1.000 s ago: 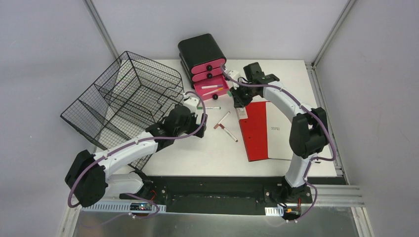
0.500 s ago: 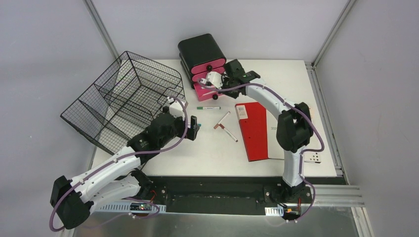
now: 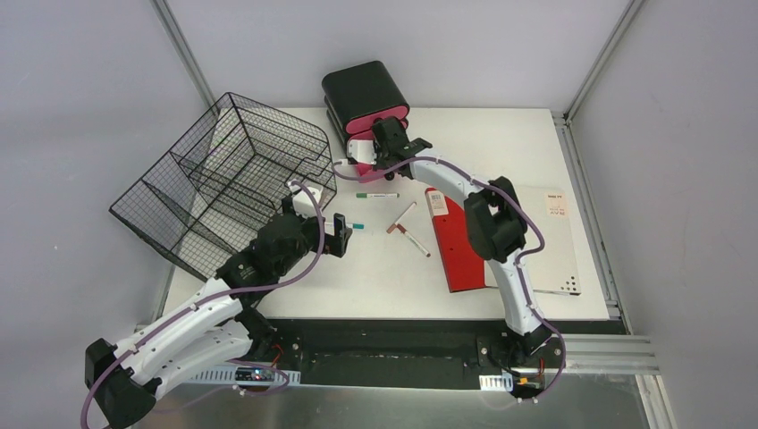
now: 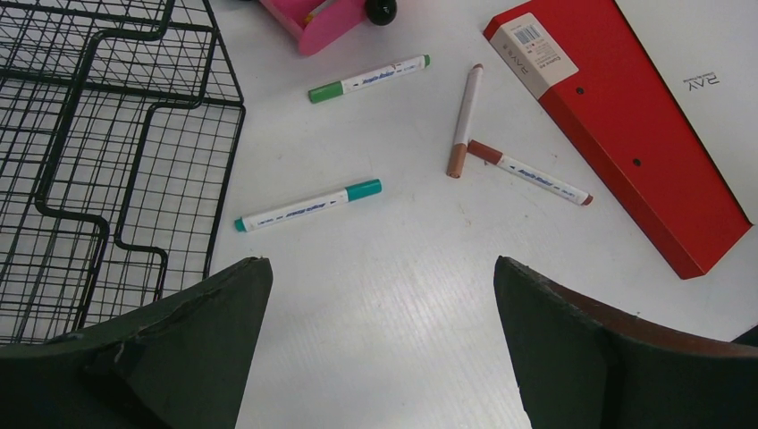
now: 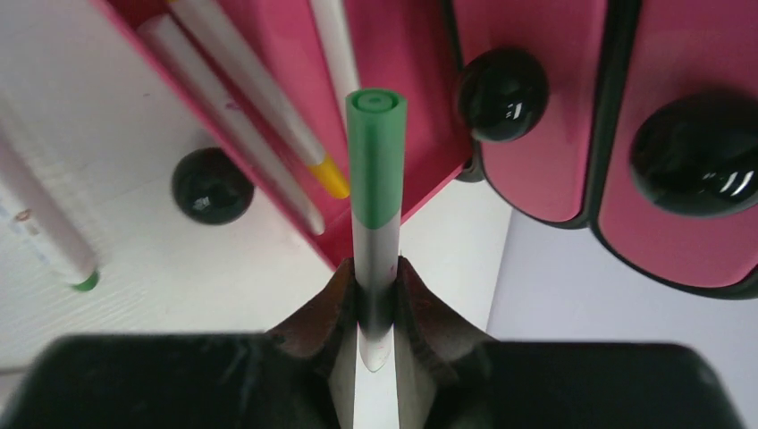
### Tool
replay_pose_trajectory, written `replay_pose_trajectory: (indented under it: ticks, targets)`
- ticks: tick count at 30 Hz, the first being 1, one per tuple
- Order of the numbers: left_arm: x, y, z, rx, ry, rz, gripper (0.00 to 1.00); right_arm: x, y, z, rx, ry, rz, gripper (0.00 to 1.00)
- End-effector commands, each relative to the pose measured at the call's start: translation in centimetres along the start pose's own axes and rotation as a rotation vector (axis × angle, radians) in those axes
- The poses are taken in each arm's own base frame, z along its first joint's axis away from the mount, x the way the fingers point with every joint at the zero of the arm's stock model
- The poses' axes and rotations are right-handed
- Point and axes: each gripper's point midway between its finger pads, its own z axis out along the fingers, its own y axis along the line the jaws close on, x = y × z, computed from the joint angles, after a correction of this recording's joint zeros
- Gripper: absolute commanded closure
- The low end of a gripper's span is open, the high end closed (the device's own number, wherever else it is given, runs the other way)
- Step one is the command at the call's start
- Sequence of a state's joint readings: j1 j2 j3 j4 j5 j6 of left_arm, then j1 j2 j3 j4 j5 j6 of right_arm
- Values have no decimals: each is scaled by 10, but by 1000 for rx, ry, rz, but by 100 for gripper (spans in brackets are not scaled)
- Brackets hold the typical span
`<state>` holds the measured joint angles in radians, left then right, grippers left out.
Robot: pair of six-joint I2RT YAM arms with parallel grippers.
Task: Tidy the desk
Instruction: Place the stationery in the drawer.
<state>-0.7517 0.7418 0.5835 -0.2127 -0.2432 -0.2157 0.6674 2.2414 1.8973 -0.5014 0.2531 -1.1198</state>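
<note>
The white desk [image 3: 375,277] carries loose markers: a green one [image 3: 376,195], a teal one [image 3: 357,226] and two brown ones [image 3: 401,217] crossing near the middle. My right gripper [image 3: 375,147] is shut on a green-capped white marker [image 5: 376,179], held over the open pink drawer [image 5: 393,89] of the black drawer unit [image 3: 365,89]. That drawer holds other markers [image 5: 268,98]. My left gripper [image 3: 342,234] hangs open over bare desk, just short of the teal marker [image 4: 308,206], with nothing between its fingers [image 4: 223,313].
A black wire basket [image 3: 223,179] lies tilted at the left, close to my left arm. A red-and-white notebook [image 3: 460,237] lies open right of the markers. Metal frame rails run along the desk's edges.
My right gripper swung left from the notebook to the pink drawer, carrying the green-capped marker. My left gripper rose and shifted slightly left, uncovering the teal marker.
</note>
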Motion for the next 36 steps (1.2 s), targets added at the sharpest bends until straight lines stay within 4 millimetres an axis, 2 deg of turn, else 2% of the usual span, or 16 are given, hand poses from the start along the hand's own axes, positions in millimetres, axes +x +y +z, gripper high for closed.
replay_pose_trajectory:
  ticks: [1, 7, 10, 13, 17, 20, 26, 36]
  targets:
    - [-1, 7, -2, -27, -18, 21, 1, -13, -45, -6, 142, -13, -11, 90]
    - [0, 6, -2, -21, -16, 21, 1, -19, -50, 5, 183, -13, -13, 63]
    - [1, 5, -3, -13, -19, 18, 1, -20, -54, 9, 208, -8, 5, 43]
    - [2, 4, -4, -7, -19, 12, 1, -19, -60, 9, 237, 6, 36, 31]
    - [1, 3, -5, 3, -24, 4, 1, -17, -63, 1, 249, 12, 99, 29]
    - [0, -1, -5, 20, -31, -3, 1, -15, -60, -17, 214, -5, 168, 29]
    - [-6, -12, 1, 73, -50, -16, 1, -15, -26, -54, 56, -66, 327, 28]
    - [-9, -32, 12, 160, -39, -19, 1, 2, 38, -113, -195, -123, 544, 28]
